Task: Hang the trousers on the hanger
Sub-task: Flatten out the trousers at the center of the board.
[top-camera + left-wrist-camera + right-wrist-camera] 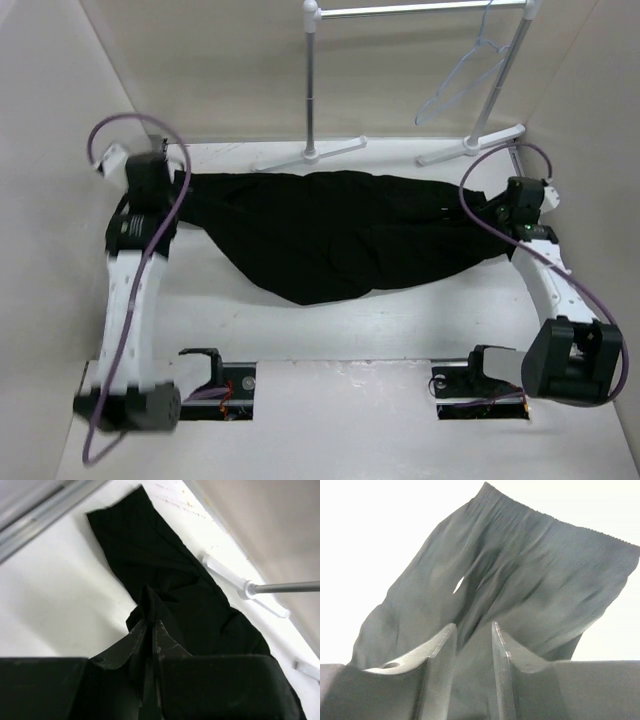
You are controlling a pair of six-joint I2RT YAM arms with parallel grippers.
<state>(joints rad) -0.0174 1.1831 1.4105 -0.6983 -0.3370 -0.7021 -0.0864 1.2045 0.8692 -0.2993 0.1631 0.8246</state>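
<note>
The black trousers [330, 240] lie spread across the table from left to right. My left gripper [178, 188] is at their left end, shut on a pinched fold of the trousers [165, 580], as the left wrist view shows [151, 622]. My right gripper [495, 212] is at their right end. In the right wrist view its jaws [472, 625] stand apart, with a strip of the trousers [520, 570] running between them; the gathered waistband lies beyond. The pale hanger [462, 75] hangs by its hook from the rail at the back right, away from both grippers.
A white garment rack [312, 80] with a metal rail stands at the back, its feet on the table just behind the trousers. One rack foot [245, 587] lies close to the fabric. Walls close in on the left, right and back.
</note>
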